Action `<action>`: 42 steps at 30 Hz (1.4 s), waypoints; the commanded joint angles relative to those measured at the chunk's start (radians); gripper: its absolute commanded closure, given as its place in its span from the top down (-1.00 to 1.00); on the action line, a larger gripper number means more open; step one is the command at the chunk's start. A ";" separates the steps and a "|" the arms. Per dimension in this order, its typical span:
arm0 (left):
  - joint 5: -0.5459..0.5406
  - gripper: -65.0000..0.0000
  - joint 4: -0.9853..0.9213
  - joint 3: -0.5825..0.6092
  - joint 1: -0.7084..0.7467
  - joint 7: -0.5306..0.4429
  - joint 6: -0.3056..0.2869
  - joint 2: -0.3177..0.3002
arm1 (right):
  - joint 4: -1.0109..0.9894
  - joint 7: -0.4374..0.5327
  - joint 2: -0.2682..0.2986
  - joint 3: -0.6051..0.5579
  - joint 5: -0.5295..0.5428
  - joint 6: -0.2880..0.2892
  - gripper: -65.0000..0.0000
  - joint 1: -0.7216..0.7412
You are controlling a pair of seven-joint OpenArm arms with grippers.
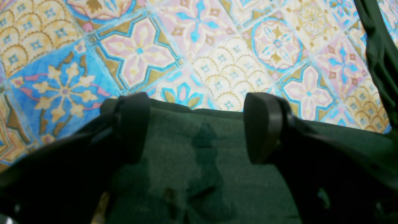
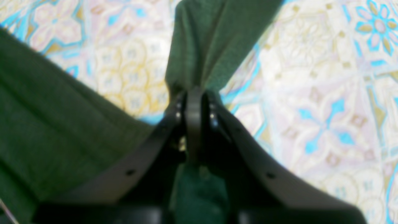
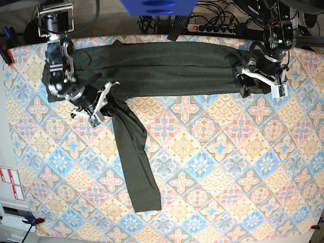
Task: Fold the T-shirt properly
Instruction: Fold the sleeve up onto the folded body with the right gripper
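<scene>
I had the T-shirt [image 3: 167,73] spread as a long band across the tiled tabletop [image 3: 228,162], just in front of the robot's base [image 3: 174,21], with one long sleeve [image 3: 136,174] running straight away from the base. My right claw [image 2: 199,121] was clamped on the cloth near that sleeve's root; my left claw [image 1: 197,127] stood wide apart over the band's other end, gripping nothing.

I judged the knit light, soft and limp, apt to bunch under a pinch and drag its neighbouring layers. The sleeve looked best taken by its root and its cuff, the body by its outer corners with all layers together. The tabletop's edge ran along the base's right side, so I reckoned the bare tiles out in front of the base, toward its left, gave the most room to swing.
</scene>
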 commanded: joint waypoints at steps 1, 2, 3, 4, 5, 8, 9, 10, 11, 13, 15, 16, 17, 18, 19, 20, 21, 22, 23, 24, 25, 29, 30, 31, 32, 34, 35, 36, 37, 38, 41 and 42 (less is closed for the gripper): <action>-0.006 0.46 0.015 -0.003 -0.001 -0.019 -0.006 -0.010 | 0.047 0.025 0.006 0.002 0.022 0.007 -1.00 -0.009; -0.006 0.46 0.015 -0.003 -0.001 -0.019 -0.006 -0.010 | 0.074 0.025 0.006 0.000 0.022 0.007 -1.00 -0.030; -0.006 0.46 0.015 -0.003 -0.001 -0.019 -0.006 -0.010 | 0.099 0.025 0.006 0.000 0.022 0.007 -1.00 -0.051; -0.006 0.46 0.015 -0.003 -0.001 -0.019 -0.006 -0.010 | 0.117 0.025 0.006 0.000 0.022 0.007 -1.00 -0.070; -0.006 0.46 0.015 -0.003 -0.001 -0.019 -0.006 -0.010 | 0.136 0.025 0.006 0.000 0.022 0.007 -1.00 -0.088; -0.006 0.46 0.015 -0.003 -0.001 -0.019 -0.006 -0.010 | 0.199 0.025 0.006 -0.001 0.022 0.007 -1.00 -0.142; -0.006 0.46 0.015 -0.003 -0.001 -0.019 -0.006 -0.010 | 0.223 0.025 0.006 -0.001 0.022 0.007 -1.00 -0.162; -0.006 0.46 0.015 -0.003 -0.001 -0.019 -0.006 -0.010 | 0.245 0.025 0.006 -0.001 0.022 0.009 -1.00 -0.176; -0.006 0.46 0.015 -0.003 -0.001 -0.019 -0.006 -0.010 | 0.263 0.025 0.006 -0.001 0.022 0.009 -1.00 -0.190; -0.006 0.46 0.013 -0.003 -0.001 -0.019 -0.006 -0.010 | 0.306 0.025 0.008 -0.001 0.022 0.009 -1.00 -0.220; -0.006 0.46 0.013 -0.003 -0.001 -0.019 -0.006 -0.010 | 0.337 0.025 0.008 -0.004 0.022 0.009 -1.00 -0.246; -0.006 0.46 0.013 -0.003 -0.001 -0.019 -0.006 -0.010 | 0.348 0.025 0.008 -0.015 0.022 0.012 -1.00 -0.257; -0.006 0.46 0.013 -0.003 -0.001 -0.019 -0.006 -0.010 | 0.354 0.025 0.011 -0.029 0.019 0.024 -1.00 -0.265; -0.006 0.46 0.013 -0.003 -0.001 -0.019 -0.006 -0.010 | 0.360 0.025 0.028 -0.046 0.019 0.049 -1.00 -0.268; -0.006 0.46 0.013 -0.003 -0.001 -0.019 -0.006 -0.010 | 0.361 0.025 0.043 -0.070 0.019 0.070 -1.00 -0.271; -0.006 0.46 0.013 -0.003 -0.001 -0.019 -0.006 -0.010 | 0.363 0.025 0.055 -0.098 0.019 0.084 -1.00 -0.271; -0.006 0.46 0.013 -0.003 -0.001 -0.019 -0.006 -0.010 | 0.366 0.025 0.068 -0.124 0.017 0.087 -1.00 -0.271; -0.006 0.46 0.013 -0.003 -0.001 -0.019 -0.006 -0.010 | 0.366 0.025 0.077 -0.146 0.017 0.087 -1.00 -0.271; -0.006 0.46 0.013 -0.003 -0.001 -0.019 -0.006 -0.010 | 0.366 0.025 0.089 -0.172 0.017 0.089 -1.00 -0.271; -0.006 0.46 0.013 -0.003 -0.001 -0.019 -0.006 -0.010 | 0.366 0.025 0.100 -0.195 0.017 0.092 -1.00 -0.271; -0.006 0.46 0.013 -0.003 -0.001 -0.019 -0.006 -0.010 | 0.366 0.025 0.109 -0.216 0.017 0.092 -1.00 -0.269; -0.006 0.46 0.013 -0.003 -0.001 -0.019 -0.006 -0.010 | 0.364 0.025 0.157 -0.297 0.017 0.092 -1.00 -0.265; -0.006 0.46 0.013 -0.003 -0.001 -0.019 -0.006 -0.010 | 0.363 0.025 0.164 -0.310 0.017 0.092 -1.00 -0.263; -0.006 0.46 0.013 -0.003 -0.001 -0.019 -0.006 -0.008 | 0.361 0.025 0.167 -0.323 0.017 0.092 -1.00 -0.251; -0.006 0.46 0.013 -0.003 -0.001 -0.019 -0.006 -0.002 | 0.360 0.025 0.172 -0.336 0.017 0.093 -1.00 -0.240; -0.004 0.46 0.013 -0.003 -0.001 -0.019 -0.006 0.007 | 0.355 0.025 0.186 -0.368 0.017 0.093 -1.00 -0.222; -0.004 0.46 0.013 -0.003 -0.001 -0.019 -0.006 0.007 | 0.354 0.025 0.190 -0.380 0.017 0.093 -0.99 -0.210; -0.003 0.46 0.013 -0.003 -0.001 -0.019 -0.006 0.008 | 0.346 0.025 0.190 -0.386 0.017 0.093 -0.99 -0.200; -0.003 0.46 0.013 -0.003 -0.001 -0.019 -0.006 0.010 | 0.335 0.025 0.190 -0.389 0.017 0.092 -0.99 -0.194; -0.003 0.46 0.013 -0.003 0.001 -0.019 -0.006 0.010 | 0.320 0.025 0.190 -0.389 0.017 0.092 -0.97 -0.193; -0.004 0.46 0.015 0.001 0.001 -0.019 -0.006 0.010 | 0.289 0.023 0.192 -0.389 0.017 0.092 -0.79 -0.179; -0.004 0.46 0.015 0.015 -0.001 -0.019 -0.006 0.010 | 0.282 0.016 0.192 -0.386 0.016 0.092 -0.70 -0.176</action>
